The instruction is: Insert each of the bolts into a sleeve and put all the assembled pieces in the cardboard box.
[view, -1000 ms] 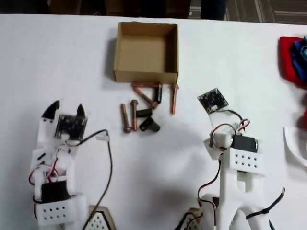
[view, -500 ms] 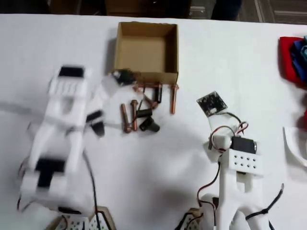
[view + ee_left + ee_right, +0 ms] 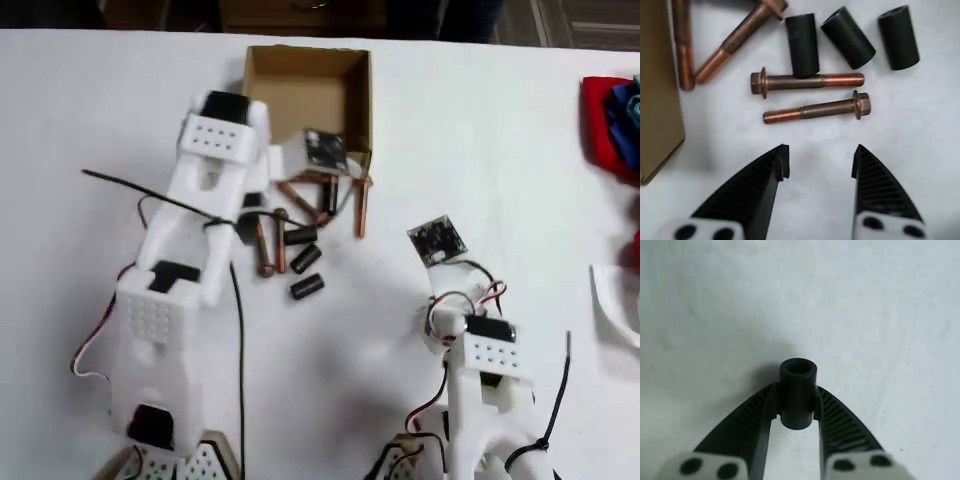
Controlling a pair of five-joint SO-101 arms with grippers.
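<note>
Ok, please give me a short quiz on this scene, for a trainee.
1. True or false: the right gripper is shut on a sleeve.
2. The left gripper is: A) open, near the bolts; B) shut on a bolt; C) shut on a sleeve.
3. Left wrist view: how many loose sleeves lie near the bolts?
Key: 1 true; 2 A; 3 three.

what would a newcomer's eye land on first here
The left gripper hangs open above two copper bolts in the pile of bolts and black sleeves beside the cardboard box. The right gripper is shut on one black sleeve, held over bare white table.
</note>
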